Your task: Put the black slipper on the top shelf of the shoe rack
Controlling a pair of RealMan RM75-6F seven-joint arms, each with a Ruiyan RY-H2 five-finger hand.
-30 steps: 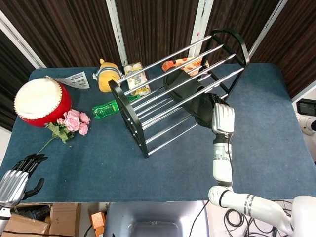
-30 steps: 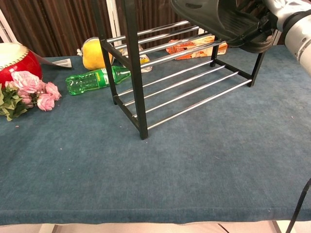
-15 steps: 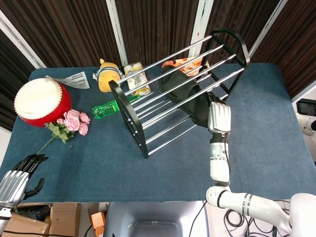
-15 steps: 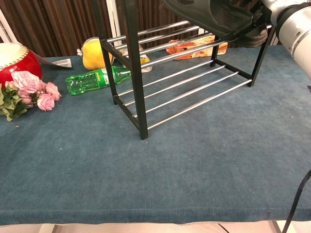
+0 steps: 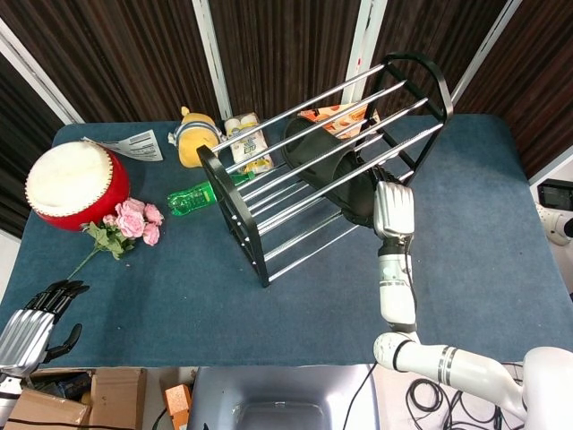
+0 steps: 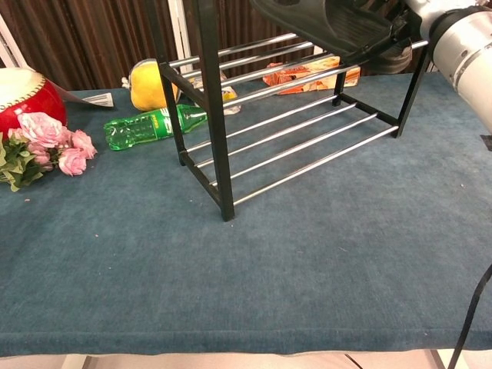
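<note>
The black slipper lies under the chrome bars of the black shoe rack's top level, its heel end sticking out toward the front right. My right hand holds that heel end at the rack's near right side. In the chest view only my right forearm shows, at the top right edge beside the slipper. Far from the rack, at the lower left corner of the head view, my left hand hangs off the table with fingers apart and nothing in it.
Behind the shoe rack lie a green bottle, a yellow plush toy, a snack pack and an orange packet. A red drum, pink flowers and a paper sheet sit at the left.
My right hand has pushed the slipper leftward and deeper under the rack's top bars. The left hand has not moved.
</note>
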